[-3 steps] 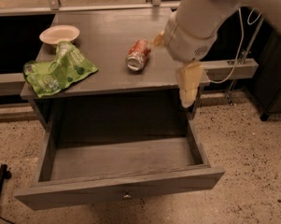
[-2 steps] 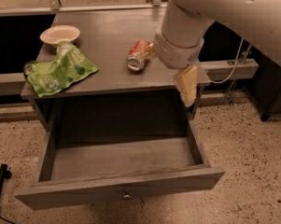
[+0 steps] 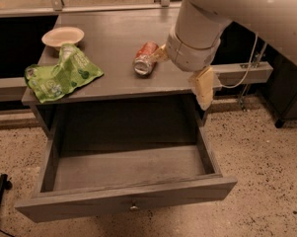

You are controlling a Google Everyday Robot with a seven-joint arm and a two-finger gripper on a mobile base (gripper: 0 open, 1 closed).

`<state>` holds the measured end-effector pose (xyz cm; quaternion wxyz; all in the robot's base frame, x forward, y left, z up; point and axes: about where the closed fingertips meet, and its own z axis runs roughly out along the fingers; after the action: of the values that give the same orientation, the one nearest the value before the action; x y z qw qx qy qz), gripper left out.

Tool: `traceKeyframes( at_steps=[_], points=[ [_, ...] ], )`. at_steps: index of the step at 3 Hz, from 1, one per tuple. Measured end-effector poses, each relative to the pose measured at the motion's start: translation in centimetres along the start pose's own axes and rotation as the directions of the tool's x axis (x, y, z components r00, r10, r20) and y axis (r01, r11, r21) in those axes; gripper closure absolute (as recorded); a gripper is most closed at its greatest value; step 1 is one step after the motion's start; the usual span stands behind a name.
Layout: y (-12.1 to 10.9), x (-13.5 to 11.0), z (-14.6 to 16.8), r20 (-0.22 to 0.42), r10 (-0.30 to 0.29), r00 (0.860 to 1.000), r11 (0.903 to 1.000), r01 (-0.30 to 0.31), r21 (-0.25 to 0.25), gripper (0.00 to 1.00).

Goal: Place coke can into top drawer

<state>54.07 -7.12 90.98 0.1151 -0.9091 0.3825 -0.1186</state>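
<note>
The coke can [image 3: 145,58] lies on its side on the grey desk top [image 3: 108,38], right of the middle, with a silver end facing the front. The top drawer [image 3: 128,172] is pulled out below the desk and holds nothing; its small knob [image 3: 133,208] sits at the centre of the front panel. My gripper [image 3: 182,70] hangs just right of the can, largely hidden by the white wrist. One yellowish finger [image 3: 161,52] reaches to the can's right side, and the other [image 3: 203,87] hangs over the desk's front edge. The fingers stand apart and hold nothing.
A green snack bag [image 3: 59,75] lies at the desk's front left. A pale bowl [image 3: 62,36] stands behind it. A dark cabinet [image 3: 286,88] and a white cable [image 3: 246,68] are to the right. Speckled floor surrounds the drawer.
My arm has barely moved, and the gripper is still beside the can. The can, bag, bowl and drawer have not moved.
</note>
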Motion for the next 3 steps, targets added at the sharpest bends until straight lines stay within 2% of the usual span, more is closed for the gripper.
traceKeyframes(
  at_steps=[1,2,3],
  points=[
    [-1.4,1.7,0.0,-0.011,-0.099,0.995,0.9951,0.099,0.008,0.00],
    [-5.3,4.8,0.6,-0.048,-0.312,0.949,0.9498,0.313,0.008,0.00],
    [-8.2,6.1,1.4,-0.069,-0.413,0.908,0.9101,0.414,0.003,0.00]
  ],
)
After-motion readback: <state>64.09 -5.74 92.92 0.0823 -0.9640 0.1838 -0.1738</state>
